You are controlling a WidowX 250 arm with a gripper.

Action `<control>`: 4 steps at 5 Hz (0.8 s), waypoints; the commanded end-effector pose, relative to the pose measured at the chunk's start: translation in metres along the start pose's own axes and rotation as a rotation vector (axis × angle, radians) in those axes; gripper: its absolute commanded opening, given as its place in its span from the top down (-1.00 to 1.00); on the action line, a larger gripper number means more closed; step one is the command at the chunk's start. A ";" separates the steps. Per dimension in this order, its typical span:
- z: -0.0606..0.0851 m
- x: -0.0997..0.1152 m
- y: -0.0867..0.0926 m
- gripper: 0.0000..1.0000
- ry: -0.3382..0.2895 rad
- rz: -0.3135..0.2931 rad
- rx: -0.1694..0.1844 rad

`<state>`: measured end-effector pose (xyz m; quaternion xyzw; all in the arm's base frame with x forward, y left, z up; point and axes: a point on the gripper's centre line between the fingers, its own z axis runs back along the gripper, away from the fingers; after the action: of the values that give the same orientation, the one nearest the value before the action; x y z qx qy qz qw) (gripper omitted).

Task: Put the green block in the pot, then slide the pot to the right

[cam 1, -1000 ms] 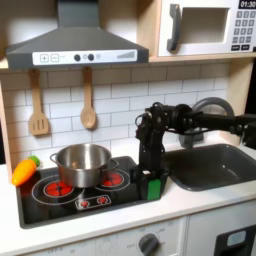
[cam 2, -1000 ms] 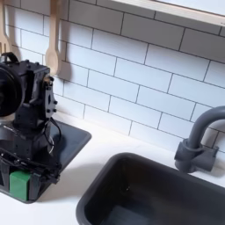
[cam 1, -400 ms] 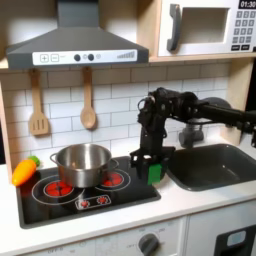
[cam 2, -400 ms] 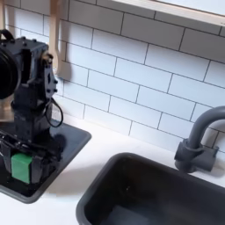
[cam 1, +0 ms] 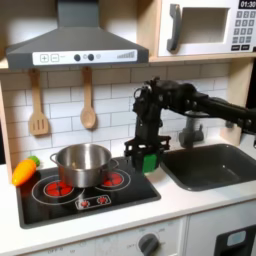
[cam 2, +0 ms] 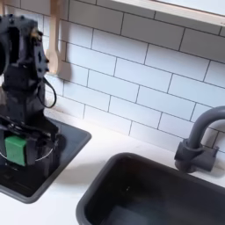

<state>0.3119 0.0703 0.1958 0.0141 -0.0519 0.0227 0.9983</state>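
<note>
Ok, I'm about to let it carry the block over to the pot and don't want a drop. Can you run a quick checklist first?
1. Green block held in the gripper: ok, jaws closed on it in both exterior views.
2. Block lifted clear of the stovetop: ok.
3. Pot upright, mouth open: ok.
4. Pot empty inside: cannot tell.
5. Path to the first exterior view's left free of obstacles: ok; the carrot lies beyond the pot.
6. Grip centred on the block: cannot tell.
</note>
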 end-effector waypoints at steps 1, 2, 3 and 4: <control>0.015 0.012 0.019 1.00 -0.061 0.039 0.004; 0.024 0.020 0.026 1.00 -0.099 0.050 0.016; 0.024 0.032 0.032 1.00 -0.112 0.073 0.021; 0.022 0.044 0.038 1.00 -0.124 0.084 0.027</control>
<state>0.3515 0.1099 0.2245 0.0275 -0.1169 0.0662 0.9905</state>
